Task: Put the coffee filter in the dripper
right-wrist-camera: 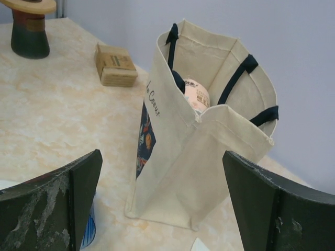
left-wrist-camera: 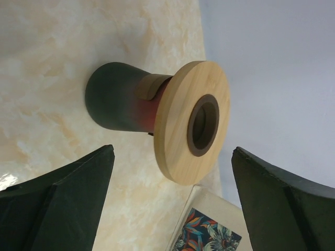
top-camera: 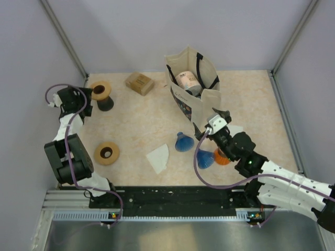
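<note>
Your L gripper (left-wrist-camera: 172, 149) gapes wide facing the dark holder, R gripper (right-wrist-camera: 162, 153) gapes by tote bag (right-wrist-camera: 199, 172), coffee filter (top-camera: 158, 158) on table (top-camera: 251, 104).

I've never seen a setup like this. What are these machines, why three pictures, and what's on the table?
Two robot arms are bolted at the near edge of the table. The big picture looks down from above; the other two come from cameras on each wrist, so the dark wedges are fingers. The left gripper faces a dark holder with a wooden collar; the right gripper faces a tote bag. Also lying there: a white paper filter, blue cones, a brown box. Both grippers are open, holding nothing.
</note>
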### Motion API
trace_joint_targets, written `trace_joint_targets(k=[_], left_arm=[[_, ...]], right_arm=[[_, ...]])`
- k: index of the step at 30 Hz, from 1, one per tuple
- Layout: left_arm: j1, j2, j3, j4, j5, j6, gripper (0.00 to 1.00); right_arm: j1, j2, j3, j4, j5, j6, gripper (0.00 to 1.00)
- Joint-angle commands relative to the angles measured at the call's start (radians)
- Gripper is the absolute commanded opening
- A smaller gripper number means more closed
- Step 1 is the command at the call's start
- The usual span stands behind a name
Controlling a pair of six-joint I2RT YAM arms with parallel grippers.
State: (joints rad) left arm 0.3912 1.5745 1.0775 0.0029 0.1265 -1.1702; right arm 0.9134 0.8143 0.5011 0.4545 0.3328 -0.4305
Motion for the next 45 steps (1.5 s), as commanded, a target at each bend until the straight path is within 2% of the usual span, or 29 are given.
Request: trace_joint_targets(k=[1,7,11,14,17,19,20,22,25,26,28,29,35,43,45], left_arm=[[0.008,-0.079,0.032,-0.075,-0.033,0.049,0.99],[0.005,-0.212,-0.014,-0.187,0.024,0.116,0.99],[-0.020,-0.381,-0.149,-0.210,0.102,0.164,0.99],[-0.063,-0.494,-0.203,-0.277,0.156,0.243,0.99],[-0.228,-0.603,-0.205,-0.363,0.084,0.354,0.99],[-0.386,-0.634,-0.177,-0.418,0.018,0.466,0.99],[-0.529,-0.639,-0.176,-0.419,0.012,0.536,0.99],[-0.699,-0.624,-0.188,-0.397,0.015,0.691,0.99],[-0.926,-0.547,-0.202,-0.370,-0.085,0.799,0.97],[-0.998,-0.506,-0.203,-0.345,-0.162,0.829,0.98],[-1.086,-0.418,-0.170,-0.351,-0.221,0.869,0.92],[-1.106,-0.380,-0.153,-0.343,-0.225,0.880,0.89],[-1.163,-0.228,-0.126,-0.278,-0.147,0.955,0.87],[-1.216,-0.139,-0.139,-0.141,-0.278,0.977,0.84],[-1.218,-0.120,-0.130,-0.129,-0.262,0.988,0.82]], right_arm=[[0.007,0.012,0.099,-0.097,0.086,0.101,0.99],[0.008,-0.015,0.139,-0.145,0.193,0.229,0.99],[0.008,-0.053,0.201,-0.290,0.267,0.361,0.99],[0.010,-0.087,0.202,-0.359,0.230,0.397,0.99],[0.008,-0.113,0.189,-0.405,0.226,0.423,0.99],[0.008,-0.135,0.183,-0.430,0.232,0.456,0.99],[0.010,-0.151,0.174,-0.435,0.235,0.464,0.99],[0.008,-0.171,0.156,-0.433,0.239,0.475,0.99],[0.008,-0.187,0.136,-0.448,0.268,0.504,0.99],[0.008,-0.187,0.140,-0.477,0.285,0.527,0.99],[0.008,-0.187,0.149,-0.536,0.313,0.571,0.99],[0.008,-0.191,0.151,-0.557,0.316,0.581,0.99],[0.010,-0.257,0.123,-0.591,0.336,0.590,0.99],[0.008,-0.339,0.085,-0.559,0.371,0.584,0.99],[0.008,-0.354,0.071,-0.544,0.373,0.579,0.99]])
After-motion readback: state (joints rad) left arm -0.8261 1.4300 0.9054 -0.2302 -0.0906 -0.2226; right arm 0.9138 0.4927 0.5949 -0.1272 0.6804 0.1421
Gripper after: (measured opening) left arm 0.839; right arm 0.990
